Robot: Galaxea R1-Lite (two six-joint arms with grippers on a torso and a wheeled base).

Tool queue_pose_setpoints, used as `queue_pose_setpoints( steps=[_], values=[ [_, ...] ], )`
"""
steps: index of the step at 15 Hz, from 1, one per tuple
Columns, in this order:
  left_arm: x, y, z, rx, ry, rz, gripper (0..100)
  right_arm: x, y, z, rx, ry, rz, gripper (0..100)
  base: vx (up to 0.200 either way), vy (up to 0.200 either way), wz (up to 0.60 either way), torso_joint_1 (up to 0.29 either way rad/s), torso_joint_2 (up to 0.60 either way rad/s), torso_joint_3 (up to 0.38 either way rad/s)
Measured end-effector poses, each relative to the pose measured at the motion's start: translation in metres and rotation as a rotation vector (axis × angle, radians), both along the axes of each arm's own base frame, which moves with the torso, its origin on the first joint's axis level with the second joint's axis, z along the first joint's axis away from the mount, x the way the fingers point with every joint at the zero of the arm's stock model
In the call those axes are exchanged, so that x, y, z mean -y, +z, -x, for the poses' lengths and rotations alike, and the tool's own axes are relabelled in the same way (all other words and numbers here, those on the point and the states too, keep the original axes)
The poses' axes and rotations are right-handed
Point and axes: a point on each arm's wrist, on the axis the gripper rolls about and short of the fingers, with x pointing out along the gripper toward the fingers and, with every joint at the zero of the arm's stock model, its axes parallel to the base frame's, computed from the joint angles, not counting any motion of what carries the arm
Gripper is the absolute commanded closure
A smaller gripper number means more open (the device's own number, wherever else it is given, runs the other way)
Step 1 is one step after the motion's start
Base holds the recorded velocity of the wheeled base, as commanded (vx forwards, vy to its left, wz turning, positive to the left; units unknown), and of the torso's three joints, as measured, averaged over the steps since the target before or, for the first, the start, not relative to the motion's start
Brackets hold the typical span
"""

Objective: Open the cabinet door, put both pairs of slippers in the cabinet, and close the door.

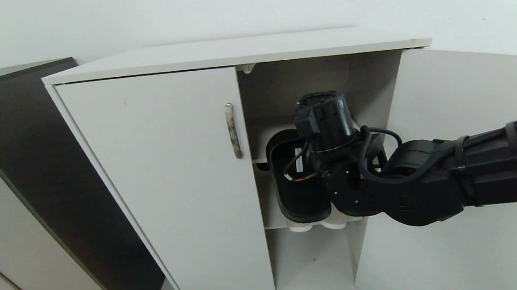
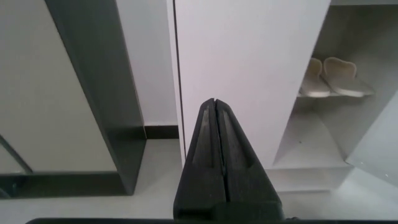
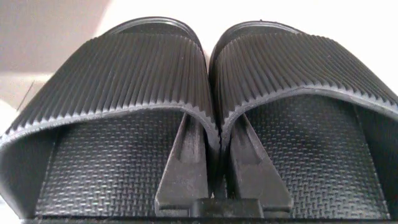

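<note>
The left pincer [image 2: 214, 106] has both fingers pressed together along their full length. It hangs in front of the closed cabinet door [image 2: 249, 56], apart from it. On one side of that door, the open compartment [image 2: 311, 137] holds a pair of white slippers [image 2: 336, 78], lying side by side on a shelf [image 2: 301, 97]. On the door's other side, a dark grey panel [image 2: 99, 93] stands on the floor [image 2: 158, 168].

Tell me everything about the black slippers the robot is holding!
The black slippers are a matching pair that look like rubber, with wide ribbed straps and bumpy textured footbeds. They sit side by side, pinched together by the right gripper, one finger slid under each strap. They are held at the open cabinet, just above the white slippers.
</note>
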Motion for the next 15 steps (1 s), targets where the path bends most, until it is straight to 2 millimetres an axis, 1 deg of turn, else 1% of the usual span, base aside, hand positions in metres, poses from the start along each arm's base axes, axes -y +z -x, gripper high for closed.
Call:
queue_pose_setpoints(
  steps=[2, 7, 9, 11, 15],
  values=[
    [0.0, 0.0, 0.0, 0.0, 0.001, 0.0, 100, 0.0, -0.001, 0.0, -0.001, -0.001, -0.001, 100, 0.2, 0.0, 0.0, 0.007, 0.0, 0.0],
    [0.0, 0.0, 0.0, 0.0, 0.0, 0.001, 100, -0.005, -0.007, -0.004, 0.027, 0.0, -0.033, 100, 0.0, 0.0, 0.0, 0.0, 0.0, 0.0],
    [0.0, 0.0, 0.0, 0.0, 0.001, 0.001, 100, -0.007, -0.013, -0.007, 0.018, 0.004, -0.023, 100, 0.0, 0.0, 0.0, 0.0, 0.0, 0.0],
    [0.0, 0.0, 0.0, 0.0, 0.0, 0.001, 100, -0.009, -0.018, -0.014, 0.015, -0.003, -0.018, 100, 0.0, 0.0, 0.0, 0.0, 0.0, 0.0],
    [0.0, 0.0, 0.0, 0.0, 0.001, 0.002, 100, -0.011, -0.014, -0.04, 0.046, -0.032, -0.015, 100, 0.0, 0.0, 0.0, 0.0, 0.0, 0.0]
  ],
)
